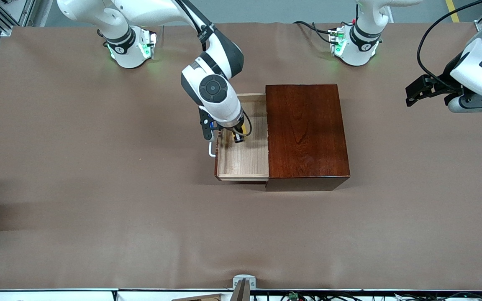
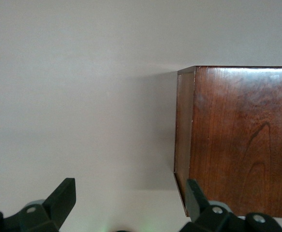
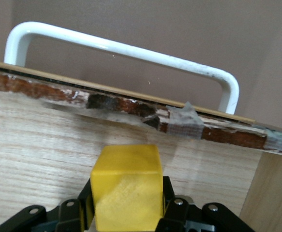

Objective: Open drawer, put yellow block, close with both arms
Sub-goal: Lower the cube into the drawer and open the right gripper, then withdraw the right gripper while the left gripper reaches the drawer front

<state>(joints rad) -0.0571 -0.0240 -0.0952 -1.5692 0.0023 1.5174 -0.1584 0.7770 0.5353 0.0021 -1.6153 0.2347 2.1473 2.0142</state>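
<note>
Brown cloth covers the wide table (image 1: 78,188), which fills nearly the whole front view. At the middle of that view sits the glossy dark mahogany box (image 1: 306,133), and from its side toward the right arm's end of the table the pale-wood drawer (image 1: 245,161) stands pulled well out, its white loop handle (image 1: 211,149) just showing at the outer edge of its front. The white jointed right arm reaches down from the upper left of the front view, and the right gripper (image 1: 238,136) hangs inside the open drawer, in the half farther from the front camera. Its jaws are clamped on the small bright yellow block (image 3: 126,186), which the right wrist view shows squarely between the fingers, with the drawer's light floor beneath it and the chipped inner face of the drawer front, handle above it, close ahead. How high the block hangs off the floor I cannot quite judge, though it looks low. So the block lies in the claw's grip and over the tray; parting the jaws should be all the coming move calls for. The left arm waits at the upper right edge of the front view, the left gripper (image 2: 131,203) held over bare cloth with its fingers spread apart and nothing between them, beside the box's closed end, well placed to steady the box when the drawer is pushed shut.
</note>
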